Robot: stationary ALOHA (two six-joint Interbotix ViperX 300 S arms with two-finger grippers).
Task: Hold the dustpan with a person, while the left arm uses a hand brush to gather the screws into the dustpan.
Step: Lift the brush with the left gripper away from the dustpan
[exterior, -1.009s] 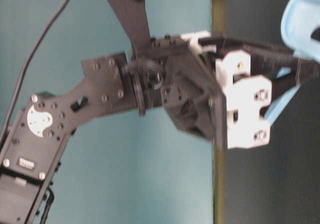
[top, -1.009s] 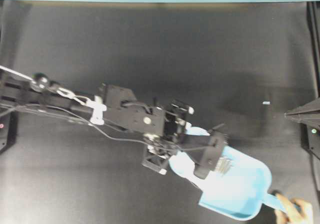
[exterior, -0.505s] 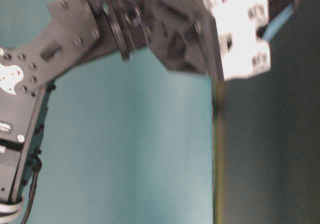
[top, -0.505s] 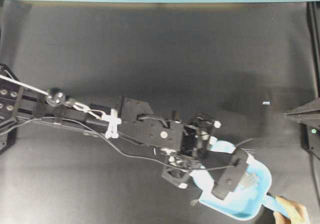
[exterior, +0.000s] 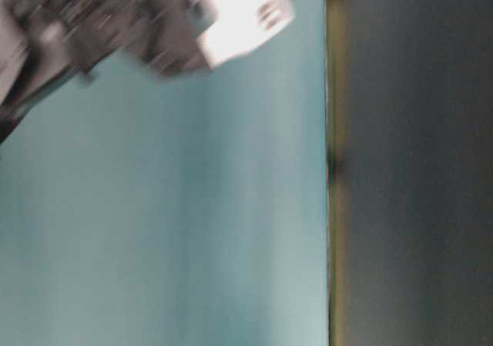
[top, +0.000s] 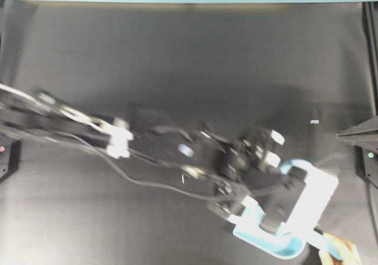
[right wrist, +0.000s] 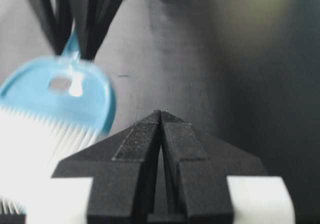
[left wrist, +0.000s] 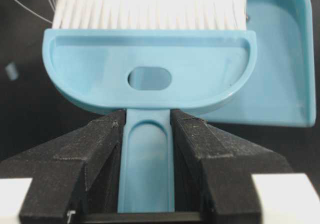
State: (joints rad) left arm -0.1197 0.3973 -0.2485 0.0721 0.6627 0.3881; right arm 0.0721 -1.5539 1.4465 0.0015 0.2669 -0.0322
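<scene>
My left gripper is shut on the slim handle of the light blue hand brush. Its white bristles point away from the wrist camera. In the overhead view, blurred by motion, the left arm reaches to the lower right and the left gripper holds the hand brush over the light blue dustpan. Part of the dustpan lies right of the brush. The person's fingers hold the dustpan's handle at the bottom edge. The screws are hidden. My right gripper is shut and empty, parked at the right edge.
A black mat covers the table, with a teal wall behind. A small light blue scrap lies near the right gripper. A thin pale speck lies on the mat under the left arm. The table-level view catches only a blurred part of the arm.
The left arm has lifted the brush and swung it to the right over the dustpan, towards its right side. It has nearly left the table-level view. The hand stays on the handle.
</scene>
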